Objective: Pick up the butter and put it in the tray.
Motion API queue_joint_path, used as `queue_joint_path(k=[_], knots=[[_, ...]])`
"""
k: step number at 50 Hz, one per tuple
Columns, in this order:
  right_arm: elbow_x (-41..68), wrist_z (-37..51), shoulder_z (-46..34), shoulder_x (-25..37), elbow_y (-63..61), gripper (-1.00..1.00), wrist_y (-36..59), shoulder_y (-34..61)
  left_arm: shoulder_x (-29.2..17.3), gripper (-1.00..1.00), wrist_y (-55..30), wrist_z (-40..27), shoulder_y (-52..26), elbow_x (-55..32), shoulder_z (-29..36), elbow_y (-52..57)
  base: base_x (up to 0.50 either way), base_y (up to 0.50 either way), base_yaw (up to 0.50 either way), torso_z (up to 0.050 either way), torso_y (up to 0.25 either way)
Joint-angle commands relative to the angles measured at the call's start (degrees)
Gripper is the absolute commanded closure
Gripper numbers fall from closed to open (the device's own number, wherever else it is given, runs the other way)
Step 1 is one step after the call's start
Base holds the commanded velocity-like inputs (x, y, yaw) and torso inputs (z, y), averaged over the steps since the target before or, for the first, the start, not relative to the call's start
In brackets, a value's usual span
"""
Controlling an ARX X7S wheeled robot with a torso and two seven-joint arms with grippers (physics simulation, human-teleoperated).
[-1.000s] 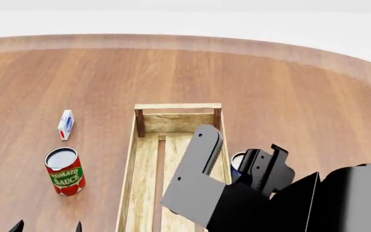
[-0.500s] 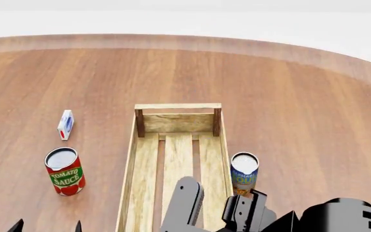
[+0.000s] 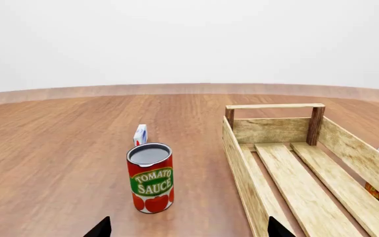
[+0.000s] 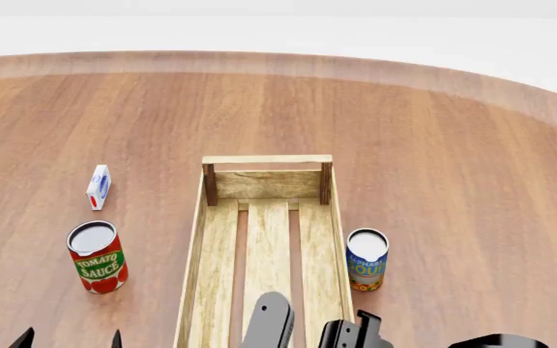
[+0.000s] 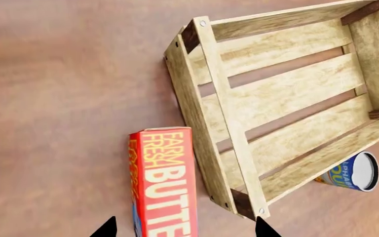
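Wooden table [image 5: 57,89]: butter [image 5: 165,182] just outside tray [image 5: 206,89] end.

A bare simulated test scene, not a furnished room. A round wooden tabletop [image 4: 452,145] sits before blank white walls. Only groceries and a slatted tray [image 4: 267,239] stand on it.
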Motion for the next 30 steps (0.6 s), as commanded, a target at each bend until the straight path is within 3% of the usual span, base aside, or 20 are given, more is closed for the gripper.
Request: queue_joint_path(k=[1,30], knots=[[-7.77,-5.14,-4.36,0.48,3.88,-1.0,-6.2,-3.0,-0.26,-1.0,-0.08,-0.3,-0.03,-0.34,0.2,0.26,0.0,0.0,0.0,0.0,0.0],[-15.73,-10.0,-9.36,0.83,14.33,-1.0,-14.61,-8.66,-0.83,-1.0,-0.4,-0.71,0.03,-1.32,0.82,0.62,0.0,0.0,0.0,0.0,0.0]])
